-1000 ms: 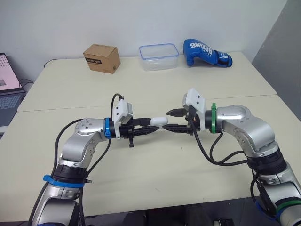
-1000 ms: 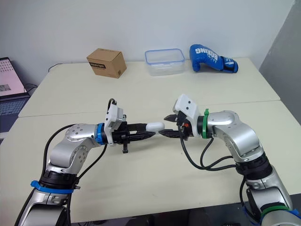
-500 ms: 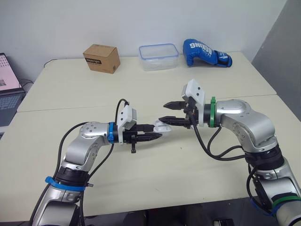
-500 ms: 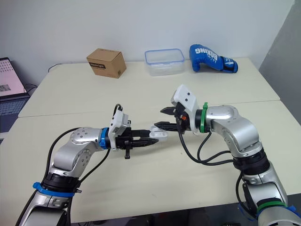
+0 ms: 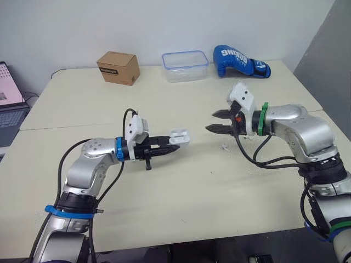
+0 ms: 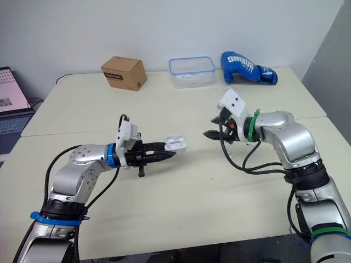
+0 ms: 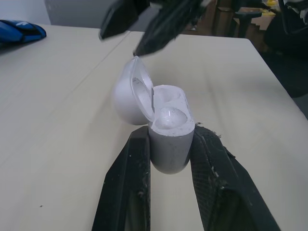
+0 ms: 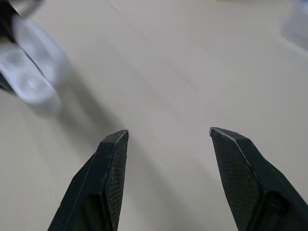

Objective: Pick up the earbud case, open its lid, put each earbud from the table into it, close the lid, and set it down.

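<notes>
Earbud case [image 7: 166, 144], lid open, btwn left gripper [image 5: 174, 144] fingers, right gripper [image 8: 168, 131] apart

Blurred earbud case [image 8: 29, 77] (right wrist view)

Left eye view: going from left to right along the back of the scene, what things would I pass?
laptop → box → container → glove
</notes>
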Motion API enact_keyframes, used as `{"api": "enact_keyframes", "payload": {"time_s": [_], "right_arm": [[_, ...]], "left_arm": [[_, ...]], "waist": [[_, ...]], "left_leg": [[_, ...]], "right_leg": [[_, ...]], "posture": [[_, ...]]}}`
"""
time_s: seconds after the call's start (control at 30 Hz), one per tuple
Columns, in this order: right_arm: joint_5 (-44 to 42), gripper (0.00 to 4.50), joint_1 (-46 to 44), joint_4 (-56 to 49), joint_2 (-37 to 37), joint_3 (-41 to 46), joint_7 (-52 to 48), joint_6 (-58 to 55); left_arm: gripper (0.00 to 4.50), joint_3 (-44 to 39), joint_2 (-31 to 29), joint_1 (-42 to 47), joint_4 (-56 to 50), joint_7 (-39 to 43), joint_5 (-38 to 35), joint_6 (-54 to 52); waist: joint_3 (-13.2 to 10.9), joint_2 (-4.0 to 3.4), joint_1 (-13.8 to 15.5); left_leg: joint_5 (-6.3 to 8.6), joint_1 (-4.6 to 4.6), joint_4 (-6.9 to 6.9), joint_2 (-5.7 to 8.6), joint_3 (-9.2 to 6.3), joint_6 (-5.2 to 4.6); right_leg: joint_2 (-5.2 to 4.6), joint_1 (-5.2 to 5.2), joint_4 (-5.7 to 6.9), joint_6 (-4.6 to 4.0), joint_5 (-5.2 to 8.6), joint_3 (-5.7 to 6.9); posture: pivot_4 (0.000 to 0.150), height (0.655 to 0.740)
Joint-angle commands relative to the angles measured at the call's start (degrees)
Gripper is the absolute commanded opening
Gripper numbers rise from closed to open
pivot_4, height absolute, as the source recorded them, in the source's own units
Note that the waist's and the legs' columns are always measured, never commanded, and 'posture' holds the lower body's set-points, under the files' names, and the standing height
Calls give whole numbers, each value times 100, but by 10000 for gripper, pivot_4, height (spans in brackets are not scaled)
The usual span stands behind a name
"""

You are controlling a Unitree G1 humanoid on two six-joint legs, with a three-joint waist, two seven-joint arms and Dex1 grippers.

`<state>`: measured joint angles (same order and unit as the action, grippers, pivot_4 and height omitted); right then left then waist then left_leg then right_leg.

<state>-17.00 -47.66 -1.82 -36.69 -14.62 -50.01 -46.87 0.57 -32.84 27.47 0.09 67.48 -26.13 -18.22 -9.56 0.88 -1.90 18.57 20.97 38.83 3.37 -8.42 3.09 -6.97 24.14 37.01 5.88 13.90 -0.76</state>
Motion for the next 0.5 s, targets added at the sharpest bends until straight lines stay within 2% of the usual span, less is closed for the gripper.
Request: {"api": "enact_keyframes", "payload": {"time_s": [0.03, 0.5], "right_arm": [[334, 27995, 35, 135, -49, -211, -21, 237], [1186, 27995, 499, 701, -178, -728, -209, 423]], "left_arm": [[7805, -214, -77, 88, -209, -79, -132, 35], [7805, -306, -224, -217, -835, -320, -293, -243]], "waist": [[0, 0, -2], [0, 0, 2]], "left_leg": [[0, 0, 0, -1, 0, 0], [0, 1, 0, 0, 2, 0]], "right_leg": [[0, 1, 0, 0, 0, 0], [0, 0, -1, 0, 0, -3]], "posture": [[1500, 7307], [1500, 7307]]}}
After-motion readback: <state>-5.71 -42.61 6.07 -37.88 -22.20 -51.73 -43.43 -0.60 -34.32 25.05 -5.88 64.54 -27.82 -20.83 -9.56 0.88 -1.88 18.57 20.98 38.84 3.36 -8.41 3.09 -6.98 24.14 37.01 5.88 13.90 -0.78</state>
